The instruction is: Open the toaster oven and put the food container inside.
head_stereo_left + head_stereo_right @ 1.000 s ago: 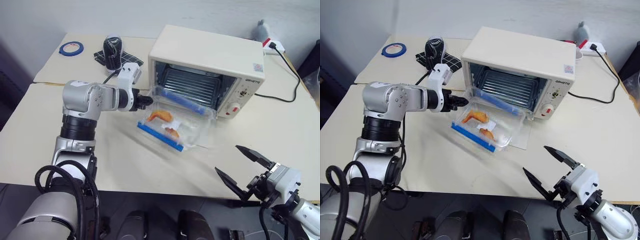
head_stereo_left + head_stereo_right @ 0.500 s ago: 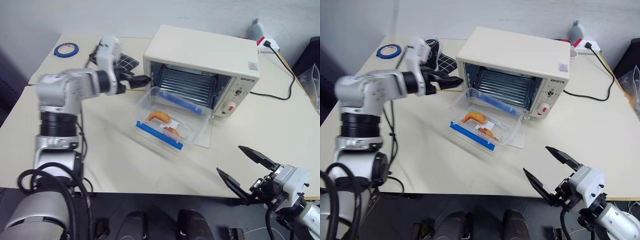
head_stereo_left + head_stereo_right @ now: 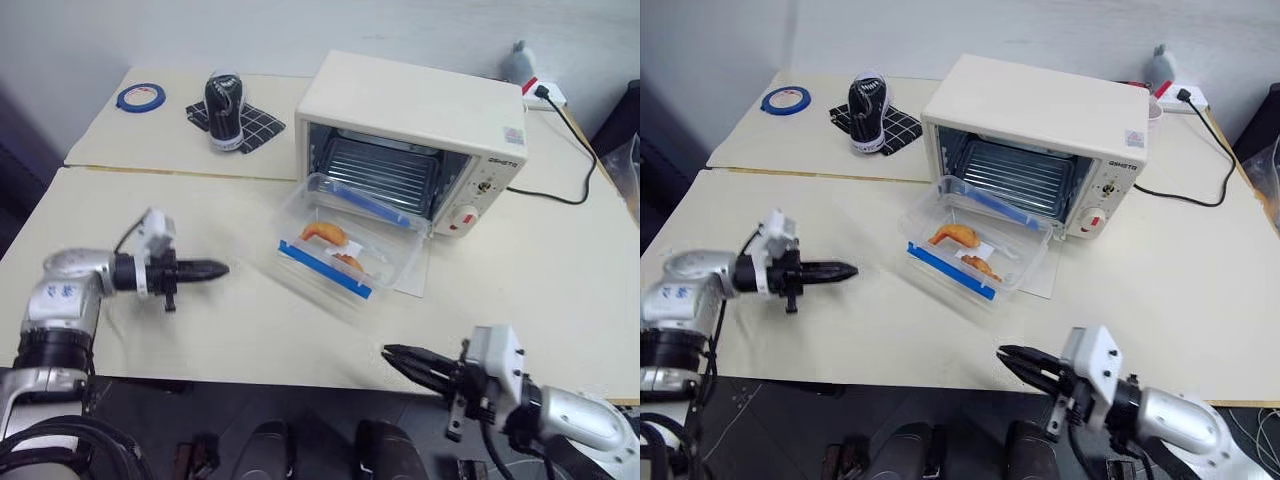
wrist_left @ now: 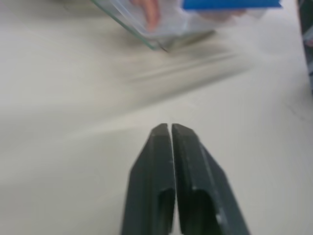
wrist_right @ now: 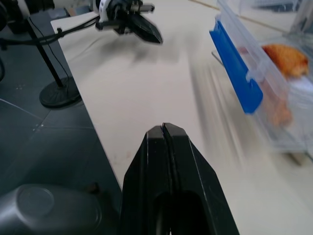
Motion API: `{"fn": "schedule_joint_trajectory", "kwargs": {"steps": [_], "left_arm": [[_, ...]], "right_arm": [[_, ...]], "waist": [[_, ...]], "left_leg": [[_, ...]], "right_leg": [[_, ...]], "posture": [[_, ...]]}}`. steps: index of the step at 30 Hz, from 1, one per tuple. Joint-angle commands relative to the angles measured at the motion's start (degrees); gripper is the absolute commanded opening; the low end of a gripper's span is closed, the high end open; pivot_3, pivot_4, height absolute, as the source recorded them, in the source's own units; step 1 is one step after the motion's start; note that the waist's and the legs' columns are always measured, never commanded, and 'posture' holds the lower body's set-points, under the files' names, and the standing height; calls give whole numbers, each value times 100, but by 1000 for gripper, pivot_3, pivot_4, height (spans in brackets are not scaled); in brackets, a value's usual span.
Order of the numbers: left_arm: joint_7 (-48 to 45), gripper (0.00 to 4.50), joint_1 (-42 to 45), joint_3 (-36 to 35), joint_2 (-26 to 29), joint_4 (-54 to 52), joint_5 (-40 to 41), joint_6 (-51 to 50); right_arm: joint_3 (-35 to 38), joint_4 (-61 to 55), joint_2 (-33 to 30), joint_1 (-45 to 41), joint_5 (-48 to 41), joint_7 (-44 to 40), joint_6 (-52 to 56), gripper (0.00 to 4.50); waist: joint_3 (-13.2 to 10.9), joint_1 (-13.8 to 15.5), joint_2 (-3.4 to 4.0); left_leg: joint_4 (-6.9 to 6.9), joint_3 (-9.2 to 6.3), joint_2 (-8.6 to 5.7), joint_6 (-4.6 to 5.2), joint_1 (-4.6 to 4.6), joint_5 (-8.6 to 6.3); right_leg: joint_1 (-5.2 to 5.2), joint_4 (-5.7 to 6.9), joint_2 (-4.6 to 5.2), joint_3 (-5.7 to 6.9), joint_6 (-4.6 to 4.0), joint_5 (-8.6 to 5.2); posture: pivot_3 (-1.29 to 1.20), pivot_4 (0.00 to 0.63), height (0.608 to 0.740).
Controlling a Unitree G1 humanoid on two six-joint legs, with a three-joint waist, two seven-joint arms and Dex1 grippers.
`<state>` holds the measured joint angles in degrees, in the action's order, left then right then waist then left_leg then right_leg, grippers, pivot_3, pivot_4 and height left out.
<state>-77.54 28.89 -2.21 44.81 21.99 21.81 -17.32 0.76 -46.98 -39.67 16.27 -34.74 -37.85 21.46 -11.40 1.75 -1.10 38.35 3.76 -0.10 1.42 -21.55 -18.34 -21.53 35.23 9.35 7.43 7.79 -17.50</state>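
**Container half in, both arms clear**

We see the food container resting on the toaster oven door, partly inside. Left gripper and right gripper both pinched closed, empty, well apart from it.

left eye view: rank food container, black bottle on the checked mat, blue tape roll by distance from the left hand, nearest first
1. food container, to the right of the left hand, on the oven's lowered door.
2. black bottle, farther back, standing on the checked mat.
3. blue tape roll, at the far back left corner.
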Motion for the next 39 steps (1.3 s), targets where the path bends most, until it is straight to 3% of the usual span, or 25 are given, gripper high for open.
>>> {"fn": "schedule_joint_trajectory", "kwargs": {"steps": [1, 6, 9, 17, 29, 35, 39], "left_arm": [[242, 14, -26, -47, -266, -835, 189, -68], [1030, 14, 214, 208, -1097, -1229, -3, -90], [1423, 14, 495, 301, -1437, -1142, -94, -233], [2617, 14, 1607, 215, -2415, 131, -351, -36], [3369, 14, 2633, 86, -3362, 2019, -760, 1360], [3706, 14, 2867, -215, -3583, 2872, -766, 2082], [3087, 14, 2471, -228, -3351, 2261, -565, 1997]], "right_arm": [[-348, 384, 181, -503, 360, 123, 53, 13], [-404, 1289, 865, -2072, 337, 650, 488, 13], [-376, 1517, 1076, -2436, 556, 817, 512, 13], [-221, 2805, 1177, -3580, 1372, 1064, 119, 13], [88, 4604, 1212, -4406, 2057, 826, -1376, 13], [275, 5175, 1048, -4365, 2184, 371, -2400, 13], [545, 4511, 966, -3910, 1554, -213, -2555, 13]], "waist": [[0, 7, 0], [1, -59, 0], [1, -49, 0], [1, -44, 0], [1, -57, 0], [1, -61, 0], [1, -66, 1]], "left_leg": [[5, -1, -2, 3, -4, -1], [14, 2, -4, 4, 1, -1], [16, 0, 0, 2, -1, 0], [53, -6, -5, 9, -26, -3], [71, -1, -12, 9, -69, -2], [70, 0, -12, 9, -72, -2], [68, 3, -12, 9, -72, -2]], "right_leg": [[0, 1, 4, 2, 0, 0], [1, 15, 5, -2, 2, 1], [-3, 21, -1, 3, 1, 1], [-6, 22, 3, 14, 4, 2], [-28, 21, 1, 37, 6, 3], [-29, 19, 1, 42, 7, 3], [-29, 18, 1, 46, 7, 3]], "posture": [[0, 150, 740], [0, 150, 740], [0, 150, 740], [0, 150, 740], [0, 150, 740], [0, 150, 740], [0, 150, 740]]}}
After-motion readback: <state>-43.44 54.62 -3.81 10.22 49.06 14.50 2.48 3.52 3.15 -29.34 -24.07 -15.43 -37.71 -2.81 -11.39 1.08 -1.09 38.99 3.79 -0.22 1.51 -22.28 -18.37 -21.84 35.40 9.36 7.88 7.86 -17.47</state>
